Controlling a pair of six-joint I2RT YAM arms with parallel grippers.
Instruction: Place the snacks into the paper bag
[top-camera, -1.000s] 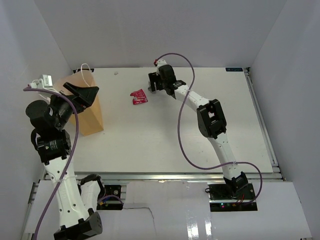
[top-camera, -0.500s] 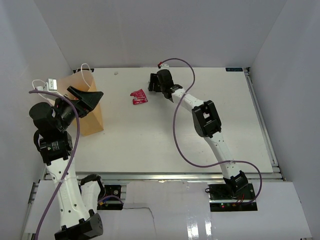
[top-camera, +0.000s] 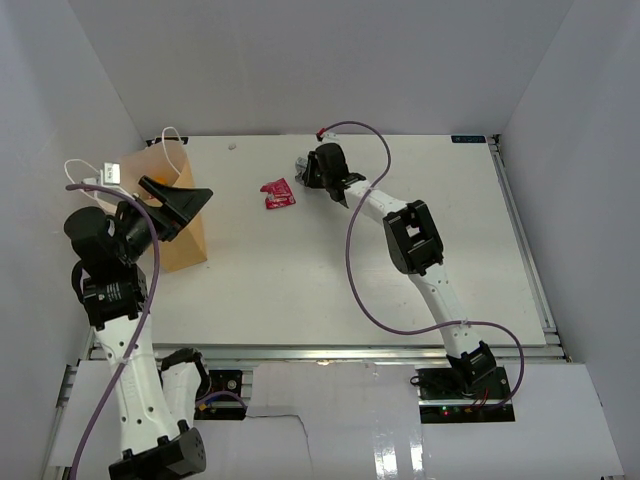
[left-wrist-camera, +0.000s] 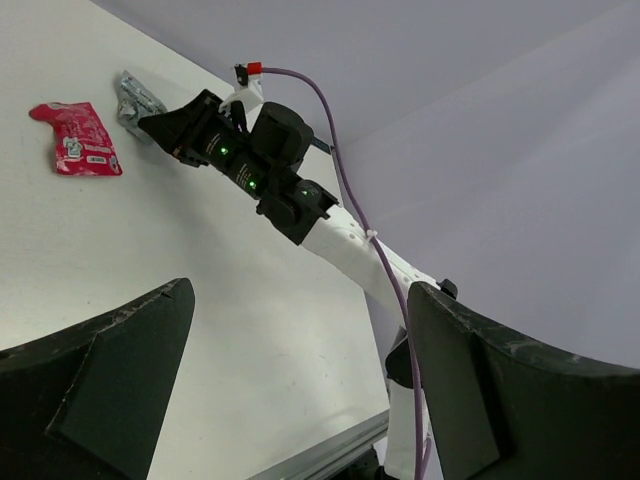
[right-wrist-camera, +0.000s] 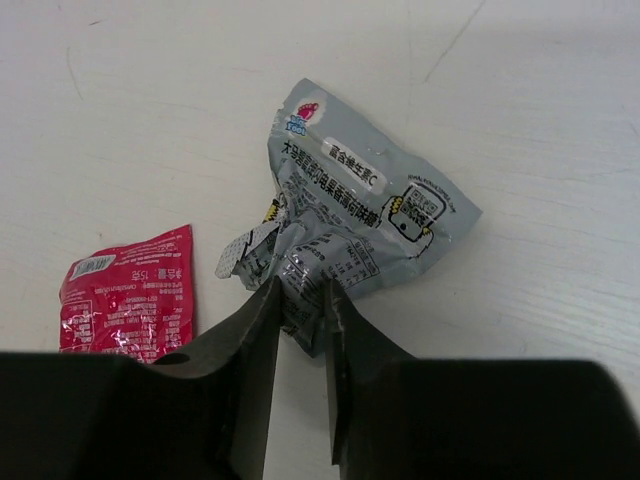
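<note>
A crumpled grey snack packet (right-wrist-camera: 350, 210) lies on the white table near its far edge. My right gripper (right-wrist-camera: 300, 285) is shut on the packet's near corner, both fingers pinching the foil. A red snack packet (right-wrist-camera: 125, 295) lies flat just to the left of it, untouched. The top view shows the right gripper (top-camera: 305, 172) reaching far back, with the red packet (top-camera: 277, 194) beside it. The tan paper bag (top-camera: 183, 250) stands at the left with white cord handles (top-camera: 170, 135). My left gripper (top-camera: 178, 200) hangs open over the bag, nothing between its fingers (left-wrist-camera: 110, 380).
The left wrist view looks across the table at the right arm (left-wrist-camera: 280, 180), the grey packet (left-wrist-camera: 135, 95) and the red packet (left-wrist-camera: 80, 140). White walls close in the table on three sides. A metal rail (top-camera: 320, 350) runs along the near edge.
My right gripper's jaws have closed from wide apart onto the grey packet. The left arm has shifted slightly right and lower over the bag, still open.
</note>
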